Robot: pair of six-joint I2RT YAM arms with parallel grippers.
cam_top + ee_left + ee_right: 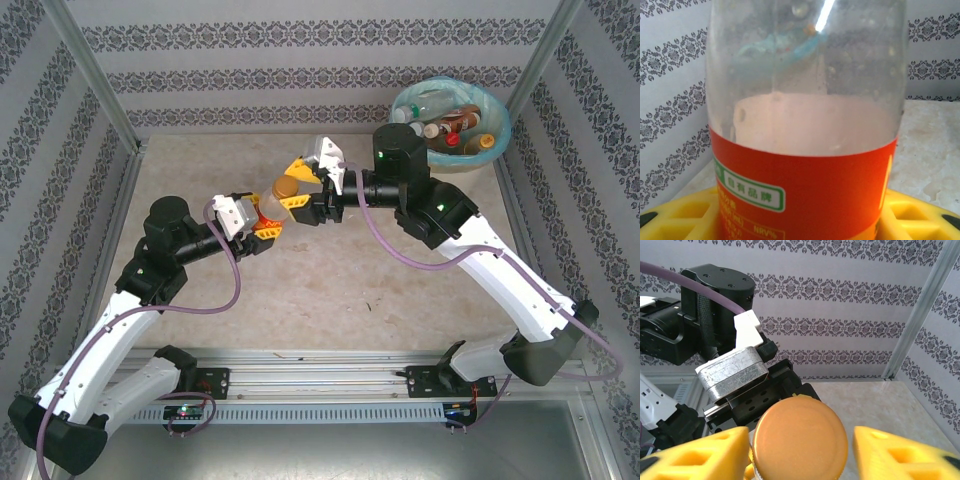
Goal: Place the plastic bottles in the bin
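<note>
Bottle [283,197], orange label, orange cap [800,440]: mid-counter, cap up, between the two arms, well apart from bin. Clear plastic above the label.

Left gripper [268,228]: yellow fingers [685,217] pinching bottle low down, at label height, one on each side of the body. Probably grips low to leave neck and cap free for a second hold. Base is lifted well off counter [330,300].

Right gripper [300,183]: comes in from the right at cap height. Fingers [705,455] spread, one on each side of cap, with a sliver of gap showing on one side. Not pinching anything. Reads as a hand-over set up between the arms.

Bin [500,118]: stands in far right corner, near right arm, well away from left arm's base. Likely reason for passing left to right rather than dropping direct. Holds several other bottles [452,125] on the blue liner.

Next, as judged: needs right fingers seated on cap or neck before left fingers release. Round, smooth cap, so could slip if pinched off-centre.
</note>
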